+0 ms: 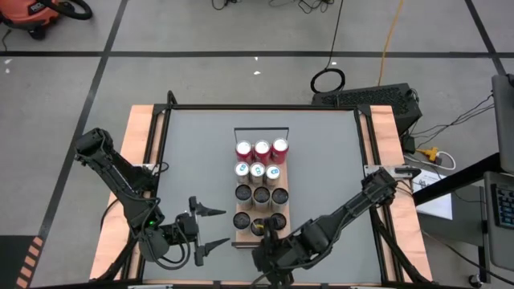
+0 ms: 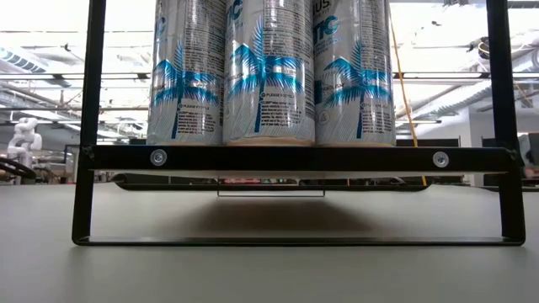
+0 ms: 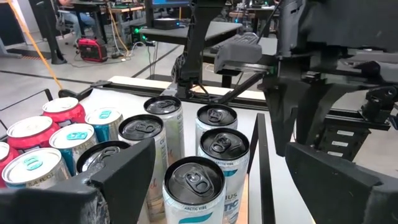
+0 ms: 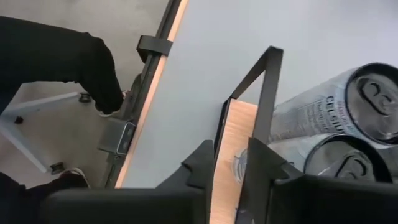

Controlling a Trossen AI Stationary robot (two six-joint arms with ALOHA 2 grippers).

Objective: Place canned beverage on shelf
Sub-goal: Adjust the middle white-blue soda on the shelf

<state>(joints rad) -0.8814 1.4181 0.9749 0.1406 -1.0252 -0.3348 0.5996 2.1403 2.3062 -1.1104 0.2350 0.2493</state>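
The shelf (image 1: 261, 186) sat mid-desk, full: twelve cans in rows, no slot bare. My right tool (image 1: 271, 234) was closing in the air above the shelf's near edge; my left tool (image 1: 215, 227) hovered beside it, fingers spread, holding nothing.

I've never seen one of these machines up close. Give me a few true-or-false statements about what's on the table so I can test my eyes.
1. Three red cans stand in the row next to the wire rail of the shelf. True.
2. The left gripper is holding a can. False: it is open and empty, beside the shelf.
3. All the cans lie on their sides. False: they stand upright, tops up.
4. The right gripper is at the red cans' end. False: it is at the opposite end of the shelf.
5. The shelf lies on the grey table. True.
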